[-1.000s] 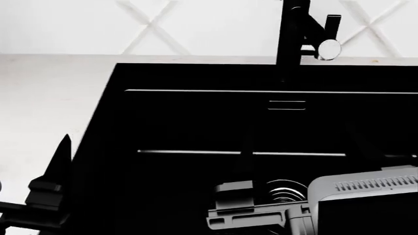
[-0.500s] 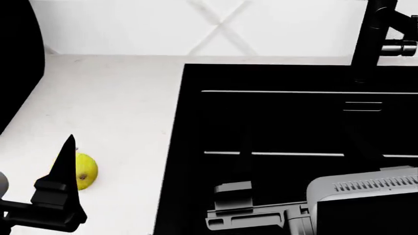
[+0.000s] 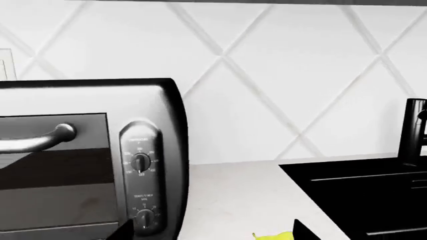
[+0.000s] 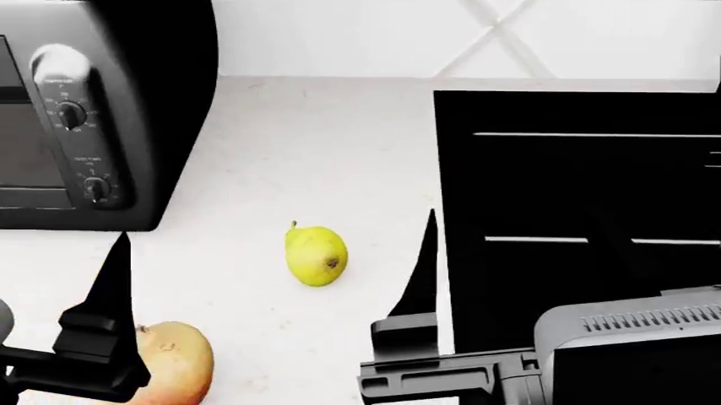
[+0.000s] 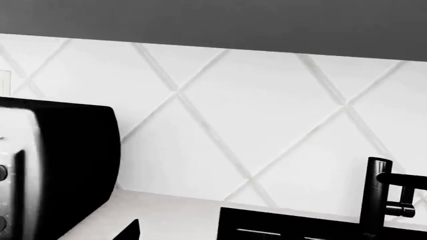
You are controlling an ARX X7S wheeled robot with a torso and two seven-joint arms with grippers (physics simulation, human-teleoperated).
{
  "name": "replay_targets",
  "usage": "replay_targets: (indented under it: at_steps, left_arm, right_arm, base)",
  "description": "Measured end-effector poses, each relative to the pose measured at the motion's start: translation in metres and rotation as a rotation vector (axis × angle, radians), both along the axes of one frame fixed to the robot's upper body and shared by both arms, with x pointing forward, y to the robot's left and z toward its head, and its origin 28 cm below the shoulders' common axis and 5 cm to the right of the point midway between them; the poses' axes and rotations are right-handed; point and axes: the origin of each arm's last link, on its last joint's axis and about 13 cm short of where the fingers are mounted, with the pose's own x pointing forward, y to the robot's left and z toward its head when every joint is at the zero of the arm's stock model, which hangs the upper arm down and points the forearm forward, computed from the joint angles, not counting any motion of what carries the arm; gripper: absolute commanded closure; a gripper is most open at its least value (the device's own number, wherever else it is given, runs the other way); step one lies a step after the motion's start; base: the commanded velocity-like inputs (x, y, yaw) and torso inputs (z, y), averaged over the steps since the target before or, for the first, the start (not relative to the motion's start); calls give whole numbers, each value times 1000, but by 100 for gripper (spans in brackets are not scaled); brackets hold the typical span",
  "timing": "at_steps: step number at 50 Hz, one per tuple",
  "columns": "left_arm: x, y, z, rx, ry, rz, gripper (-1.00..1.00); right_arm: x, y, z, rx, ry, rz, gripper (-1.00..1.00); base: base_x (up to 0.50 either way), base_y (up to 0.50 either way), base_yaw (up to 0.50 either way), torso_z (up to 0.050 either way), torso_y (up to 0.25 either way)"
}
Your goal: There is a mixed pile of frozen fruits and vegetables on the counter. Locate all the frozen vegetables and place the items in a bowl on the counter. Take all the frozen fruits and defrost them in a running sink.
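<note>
A yellow pear (image 4: 316,256) lies on the white counter (image 4: 293,143), left of the black sink (image 4: 575,194). A round tan-orange fruit (image 4: 171,363) rests at the front left, partly behind one of my left fingers (image 4: 111,291). My left gripper (image 3: 212,235) is open and holds nothing; the pear's top (image 3: 273,236) shows just beyond its jaws. My right gripper (image 5: 213,235) is open and empty above the sink's left edge, one of its fingers (image 4: 423,270) standing over the rim. The frozen vegetables and the bowl are out of view.
A black toaster oven (image 4: 90,110) with knobs stands at the back left of the counter. A black faucet (image 5: 377,195) rises behind the sink. A white diamond-tiled wall (image 3: 280,75) closes off the back.
The head view has swung left: the sink slid to the right, and the toaster oven, the pear and the tan-orange fruit came into view. Both grippers hold the same pose.
</note>
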Motion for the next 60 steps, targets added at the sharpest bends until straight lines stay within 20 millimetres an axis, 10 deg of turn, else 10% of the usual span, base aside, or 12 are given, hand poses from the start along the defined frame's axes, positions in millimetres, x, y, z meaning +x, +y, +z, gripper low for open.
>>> replay_targets:
  at_steps: [26, 60]
  left_arm:
    - [2, 1, -4, -9, 18, 4, -100]
    - [2, 5, -4, -5, 20, 14, -100]
  right_arm:
    - [6, -1, 1, 29, 61, 16, -100]
    - [76, 6, 43, -110, 375, 391, -100]
  base:
    - [0, 0, 0, 0, 0]
    - [0, 0, 0, 0, 0]
